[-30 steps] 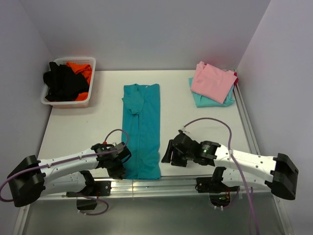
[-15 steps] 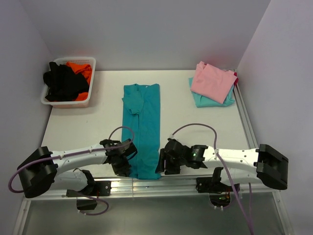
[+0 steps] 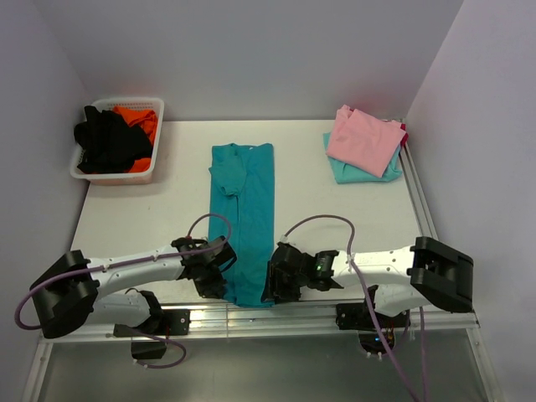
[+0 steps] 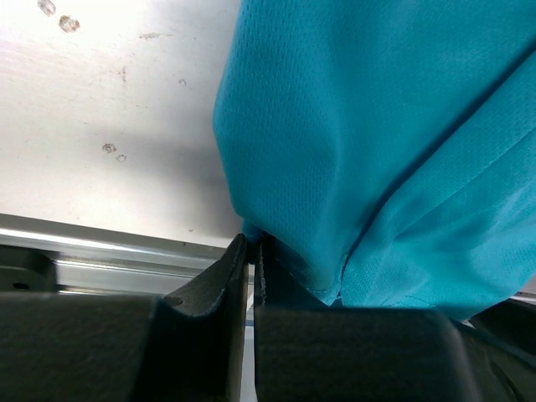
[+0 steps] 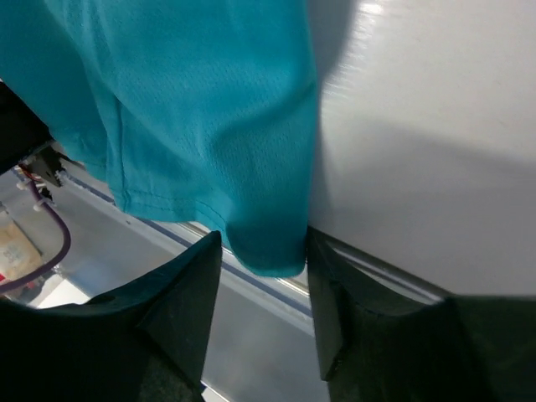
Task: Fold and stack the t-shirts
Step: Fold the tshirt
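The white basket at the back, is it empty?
No, the basket holds a heap of black cloth and some orange cloth.

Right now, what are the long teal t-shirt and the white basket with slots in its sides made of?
The long teal t-shirt looks like thin, matte sports knit, maybe polyester. The left wrist view shows tiny mesh holes, and the cloth hangs in soft folds. The white slotted basket looks like smooth moulded plastic, because its thin walls stand stiff and have even slots. I can't be sure of either just from looking.
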Available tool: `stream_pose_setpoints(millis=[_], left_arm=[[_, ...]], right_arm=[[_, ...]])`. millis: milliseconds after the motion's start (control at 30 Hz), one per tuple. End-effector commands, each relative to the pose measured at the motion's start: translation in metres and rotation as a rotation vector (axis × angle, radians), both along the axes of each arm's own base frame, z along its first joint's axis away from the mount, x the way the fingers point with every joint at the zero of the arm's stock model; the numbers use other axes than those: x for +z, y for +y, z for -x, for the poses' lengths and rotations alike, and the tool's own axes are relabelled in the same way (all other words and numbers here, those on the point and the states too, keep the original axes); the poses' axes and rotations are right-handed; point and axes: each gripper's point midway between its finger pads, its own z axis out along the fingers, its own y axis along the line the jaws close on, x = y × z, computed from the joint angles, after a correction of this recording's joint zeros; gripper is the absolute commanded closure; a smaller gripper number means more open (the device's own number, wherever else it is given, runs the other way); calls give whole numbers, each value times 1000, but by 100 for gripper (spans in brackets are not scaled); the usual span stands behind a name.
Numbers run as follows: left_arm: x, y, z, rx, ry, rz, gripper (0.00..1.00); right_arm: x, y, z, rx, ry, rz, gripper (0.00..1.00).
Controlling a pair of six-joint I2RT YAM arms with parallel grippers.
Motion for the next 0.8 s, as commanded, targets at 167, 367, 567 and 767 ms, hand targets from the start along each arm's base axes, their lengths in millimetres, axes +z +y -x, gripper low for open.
stream_pose_setpoints(millis=[167, 367, 567, 767], left_arm=[[14, 9, -5, -22, -53, -19, 94], [28, 16, -1, -8, -64, -12, 100], [71, 17, 1, 45, -111, 97, 100], [126, -3, -21, 60, -205, 175, 100]], right_arm=[[-1, 20, -4, 23, -18, -11, 83], [21, 0, -10, -1, -71, 61, 100], [47, -13, -1, 26, -57, 74, 100], [82, -4, -16, 71, -117, 124, 100]])
